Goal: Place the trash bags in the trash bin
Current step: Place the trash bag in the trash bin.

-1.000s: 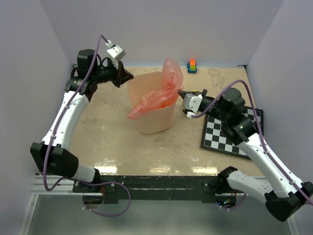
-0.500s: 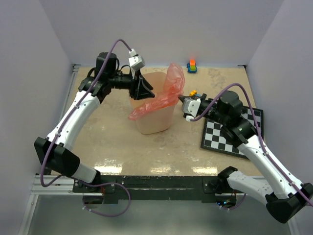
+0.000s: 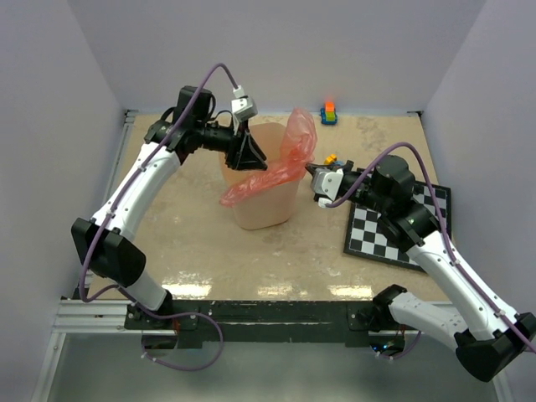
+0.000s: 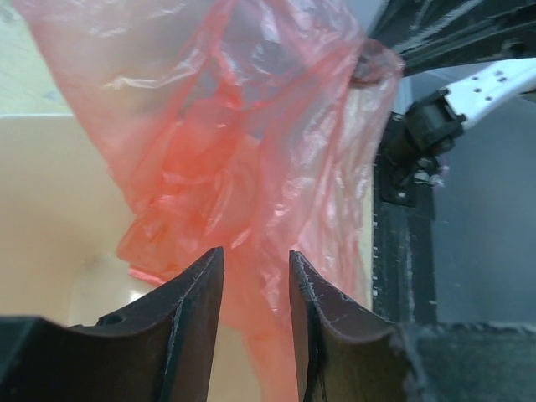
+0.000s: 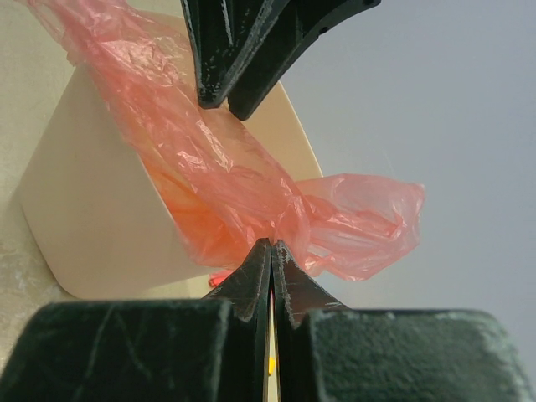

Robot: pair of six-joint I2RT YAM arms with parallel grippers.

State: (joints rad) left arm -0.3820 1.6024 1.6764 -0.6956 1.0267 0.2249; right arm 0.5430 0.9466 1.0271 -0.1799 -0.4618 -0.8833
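The cream trash bin (image 3: 266, 205) stands mid-table. A crinkly red trash bag (image 3: 285, 172) lies across its mouth, one end spilling over the front left rim and the other bunched up above the right rim. My right gripper (image 3: 311, 170) is shut on the bag's right end, as the right wrist view shows (image 5: 272, 244), with the bag (image 5: 218, 176) stretched over the bin (image 5: 92, 209). My left gripper (image 3: 251, 159) is open over the bin's mouth. In the left wrist view (image 4: 255, 268) the bag (image 4: 234, 151) hangs just past its fingertips, above the bin's inside (image 4: 50, 193).
A black-and-white checkerboard (image 3: 402, 226) lies at the right under my right arm. A small stack of toy blocks (image 3: 329, 113) sits at the back wall. Another small yellow-and-blue toy (image 3: 332, 159) lies near my right gripper.
My left arm has swung from behind the bin's left rim to over its mouth, close to the bag. My right gripper has held the bag's end almost still.
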